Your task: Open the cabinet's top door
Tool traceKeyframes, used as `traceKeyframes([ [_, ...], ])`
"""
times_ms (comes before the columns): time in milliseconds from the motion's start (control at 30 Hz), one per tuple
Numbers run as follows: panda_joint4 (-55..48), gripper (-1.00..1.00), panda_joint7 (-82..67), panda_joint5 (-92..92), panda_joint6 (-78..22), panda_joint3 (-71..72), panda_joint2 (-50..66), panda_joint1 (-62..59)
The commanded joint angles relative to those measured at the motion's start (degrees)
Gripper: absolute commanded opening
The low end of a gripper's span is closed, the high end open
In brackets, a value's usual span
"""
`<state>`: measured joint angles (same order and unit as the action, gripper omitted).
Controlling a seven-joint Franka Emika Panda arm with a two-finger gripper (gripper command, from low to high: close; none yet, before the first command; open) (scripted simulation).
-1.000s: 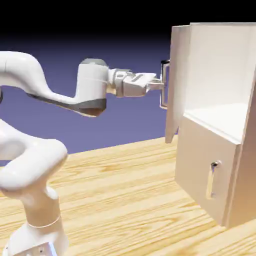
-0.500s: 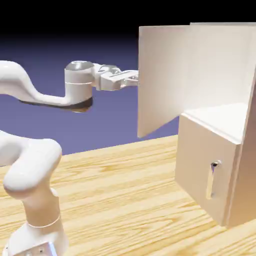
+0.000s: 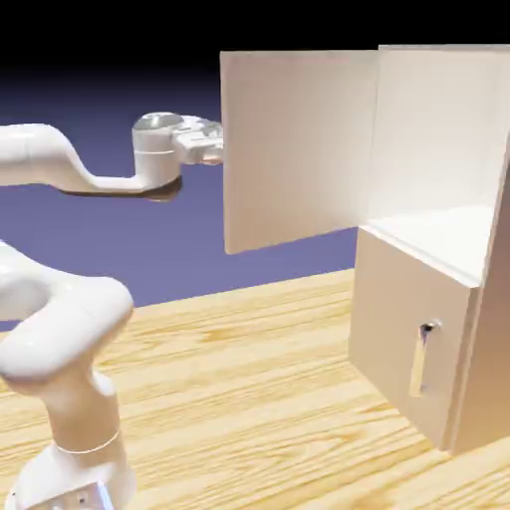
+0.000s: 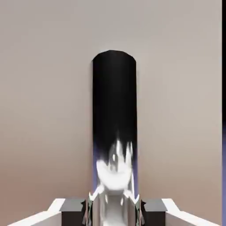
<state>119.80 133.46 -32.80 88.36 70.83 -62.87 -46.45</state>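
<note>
top door (image 3: 299, 144) is swung wide, standing out from the cabinet (image 3: 438, 299) toward the exterior view's left, upper compartment exposed. lower door (image 3: 403, 334) is shut, its small handle untouched. cabinet sits on the worktop (image 3: 249, 398) at the exterior view's right.

tool (image 4: 113, 207) is clamped on the top door's bar handle (image 4: 114, 132); hand view shows the dark bar running up from between the two tips, pale door panel filling everything behind it. in the exterior view the tool is hidden behind the door's free edge, only the wrist shows.

task looks basically done. risks from here, as i judge them:
- pulling further with the grip closed: the hinge probably nears its stop, so extra travel would load the handle and wrist or drag the whole cabinet across the worktop.
- arm looks stretched and twisted; following the door's arc any longer could run a joint to its limit.
- slim round bar in a narrow pinch: a wrist roll off the arc could make it slip or twist out.
- retreating without unclamping first would yank the door back.
</note>
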Motion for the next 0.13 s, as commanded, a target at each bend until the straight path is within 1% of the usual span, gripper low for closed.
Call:
traceKeyframes([
  [0, -2.1, -1.0, -0.4, 0.7, -2.1, 1.1, -0.2, -1.7],
  [67, -5.5, -1.0, -1.1, 1.6, -5.2, 2.9, -0.5, -4.4],
  [100, -5.5, 1.0, -1.1, 1.6, -5.2, 2.9, -0.5, -4.4],
])
